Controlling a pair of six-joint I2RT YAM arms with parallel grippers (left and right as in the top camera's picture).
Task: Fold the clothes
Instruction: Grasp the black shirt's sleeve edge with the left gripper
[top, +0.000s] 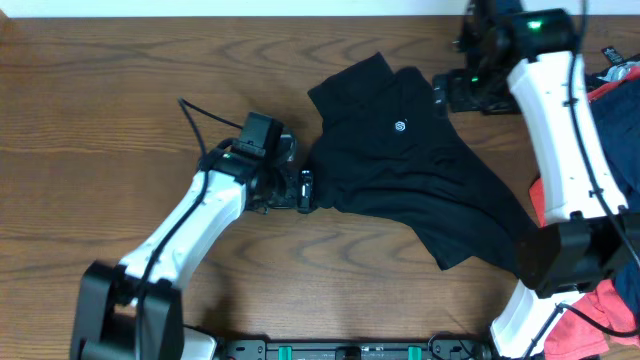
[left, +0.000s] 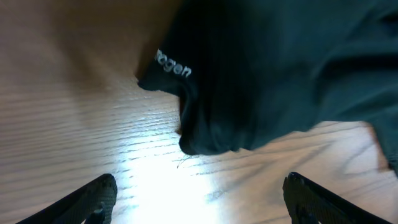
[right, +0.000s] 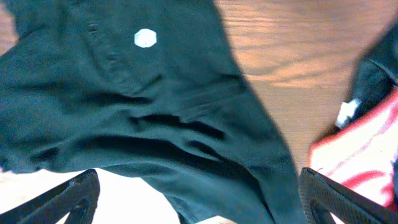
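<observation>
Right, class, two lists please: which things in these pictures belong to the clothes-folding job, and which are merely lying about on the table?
Belongs to the job:
black shirt, spread mid-table
coral-red garment, at the right edge
left gripper and right gripper, both open

Just there:
wooden table
black cable, left of the shirt

A brown wooden table (top: 100, 120) is being shown across the whole view, its grain running left to right. A black rail (top: 340, 350) with green fittings is being seen along the near edge, and a white strip (top: 200, 5) along the far edge.
</observation>
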